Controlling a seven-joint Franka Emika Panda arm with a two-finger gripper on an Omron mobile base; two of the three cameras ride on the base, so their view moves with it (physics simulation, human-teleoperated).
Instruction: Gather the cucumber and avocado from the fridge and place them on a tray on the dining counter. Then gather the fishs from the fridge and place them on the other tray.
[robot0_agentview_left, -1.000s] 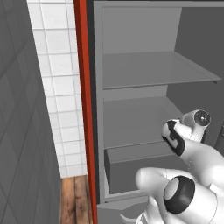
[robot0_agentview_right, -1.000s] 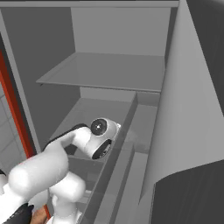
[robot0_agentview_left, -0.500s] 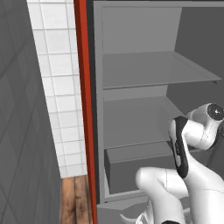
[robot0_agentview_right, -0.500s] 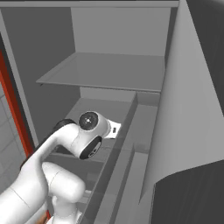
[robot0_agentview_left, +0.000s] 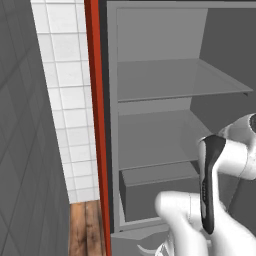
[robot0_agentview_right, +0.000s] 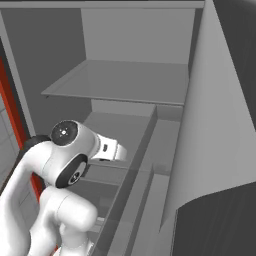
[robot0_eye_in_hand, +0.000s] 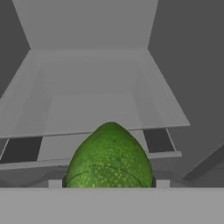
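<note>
One pebbly green egg-shaped avocado (robot0_eye_in_hand: 110, 157) between fingers (robot0_eye_in_hand: 55, 183)

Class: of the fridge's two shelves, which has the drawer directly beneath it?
The lower shelf; the grey drawer sits just under it, unlike the upper shelf.

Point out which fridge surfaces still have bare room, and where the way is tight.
The upper shelf and the shelf under it lie bare from wall to wall. The drawer below is partly behind the arm. In the hand view the avocado blocks the space at the gripper.
</note>
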